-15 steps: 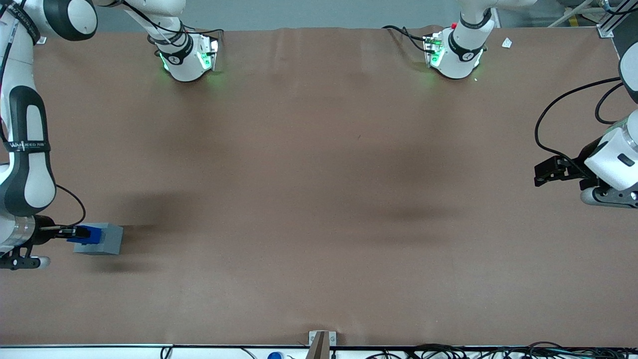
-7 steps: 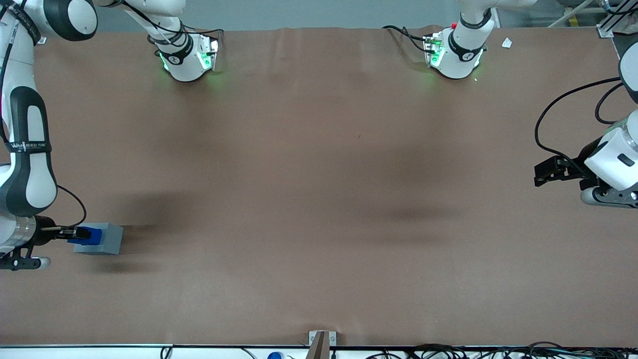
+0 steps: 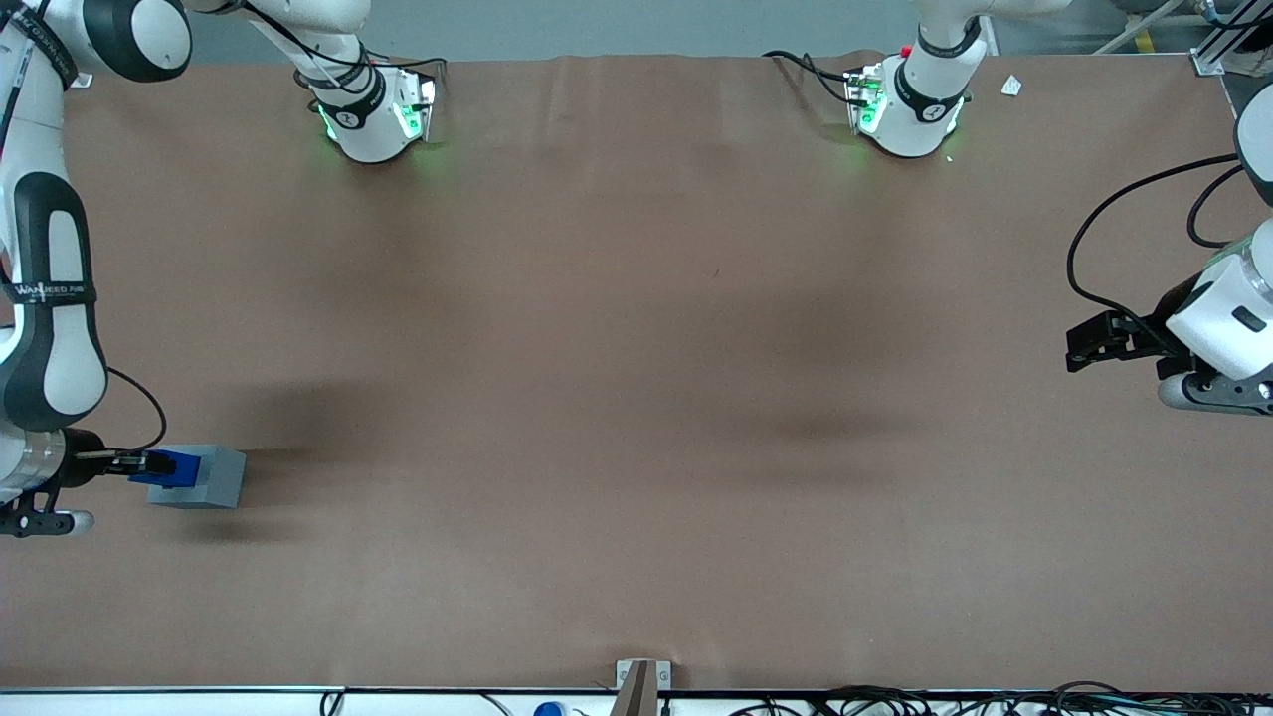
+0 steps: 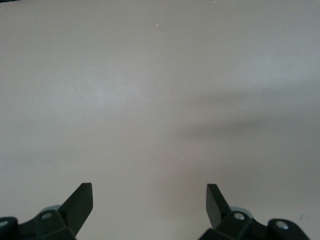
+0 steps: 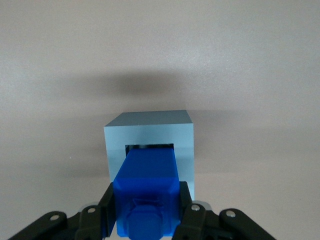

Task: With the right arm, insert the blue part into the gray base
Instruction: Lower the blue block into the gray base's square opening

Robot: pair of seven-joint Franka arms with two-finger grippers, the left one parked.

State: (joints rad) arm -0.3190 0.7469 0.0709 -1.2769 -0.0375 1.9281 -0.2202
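- The blue part (image 5: 146, 192) is pinched between the fingers (image 5: 106, 210) of the gripper (image 5: 145, 220); each black finger presses against one flank of the block.
- In the right wrist view its leading end sits at the mouth of the square recess in the gray base (image 5: 149, 131), lined up evenly between the recess walls. A thin dark gap shows along one edge of the opening, so the part looks entered but not fully seated.
- In the front view the blue part (image 3: 171, 467) overlaps the gray base (image 3: 204, 476) at the base's edge nearest the working arm, and most of the blue body shows within the gray outline. How deep it has gone cannot be read from that view.
- The gray base rests on the table (image 3: 636, 398), near the working arm's end and closer to the front camera than the arm bases. It sits square, with no visible tilt.
- The right arm (image 3: 45, 298) reaches down along the table's edge, carrying the gripper (image 3: 139, 464) just beside the base.
- Judged done: the pickup, the carry and the alignment with the recess, with the insertion under way.
- Judged left: pushing the part home until it bottoms out, then letting go and drawing the arm clear.
- The main risk appears to be the part jamming against a recess wall or shoving the base along the table.
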